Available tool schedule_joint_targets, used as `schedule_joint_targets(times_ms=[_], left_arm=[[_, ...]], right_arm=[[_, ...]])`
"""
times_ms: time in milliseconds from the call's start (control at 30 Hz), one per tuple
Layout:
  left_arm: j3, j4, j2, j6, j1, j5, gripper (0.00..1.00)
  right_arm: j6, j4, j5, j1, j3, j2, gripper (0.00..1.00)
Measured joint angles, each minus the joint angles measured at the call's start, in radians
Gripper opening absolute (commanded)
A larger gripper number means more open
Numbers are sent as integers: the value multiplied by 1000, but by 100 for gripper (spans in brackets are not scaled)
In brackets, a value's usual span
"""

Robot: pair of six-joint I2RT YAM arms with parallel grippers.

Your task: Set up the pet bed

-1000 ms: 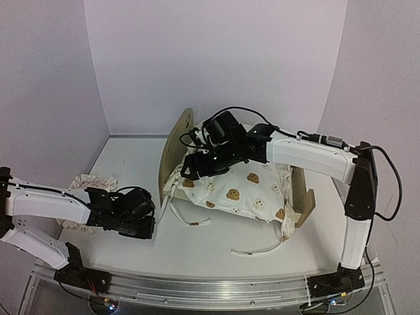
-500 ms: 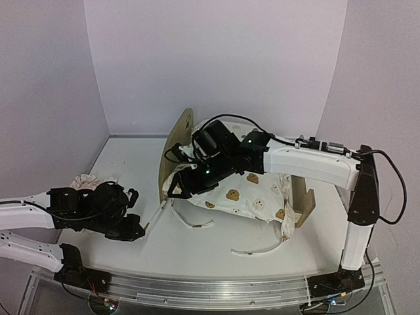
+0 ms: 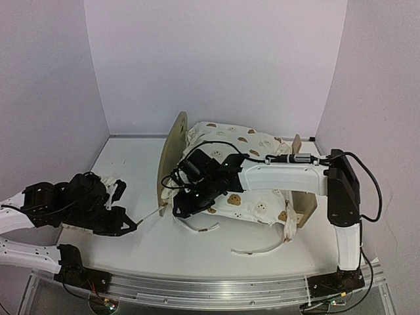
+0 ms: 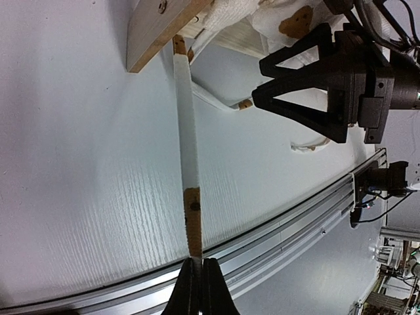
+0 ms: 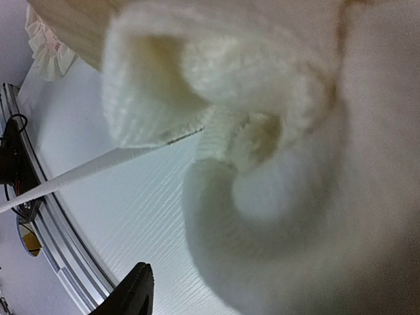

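Currently the left end effector [image 4: 196, 269] is pressed together, pinching the brown tip of a quilt tie [image 4: 187, 144]. From that pinch the tie runs taut and straight across the tabletop [image 3: 131, 157] to the lower corner of the headboard [image 4: 157, 29], well away from the fingers. The pet bed [image 3: 172, 154] sits beyond and to the right of the left end effector, headboard upright on its near-left end and footboard [image 3: 305, 203] on the right end. The bear-print quilt [image 3: 252, 197] is bunched over the bed, so the mattress can't be seen. The right end effector [image 3: 178, 209] is low at the quilt corner just beside the headboard base. In the left wrist view its fingers [image 4: 295, 56] stand spread. The right wrist view is mostly blurred quilt fold right at the lens, so I can't tell if cloth sits between them. A second tie [image 3: 259, 249] lies loose on the tabletop, on the near side of the right end effector. The ruffled pillow [image 5: 44, 49] lies off past the headboard.
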Motion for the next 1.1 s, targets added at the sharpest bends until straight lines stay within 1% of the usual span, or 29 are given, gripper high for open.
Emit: schedule_joint_targets(times_ms=[167,267,367,667,700,867,1000,1067,1100], left_arm=[[-83,48,4,0,-1,40,0],[-136,83,39,2,-2,59,0],[-154,107,77,9,-3,60,0],[-154,163,90,29,-3,60,0],[-154,164,89,32,-3,60,0],[-154,165,68,35,-3,60,0],[-154,168,50,35,-3,60,0],[-154,171,43,36,-3,60,0],[-153,172,41,36,-3,60,0]], right_arm=[[-43,33,29,13,-67,0,58],[-81,62,80,32,-132,0,60],[-109,86,130,46,-181,4,60],[-172,204,259,64,-227,64,53],[-177,214,270,66,-228,70,52],[-195,256,295,70,-226,101,31],[-193,288,298,71,-214,119,10],[-186,301,294,71,-202,130,2],[-184,306,290,72,-197,135,0]])
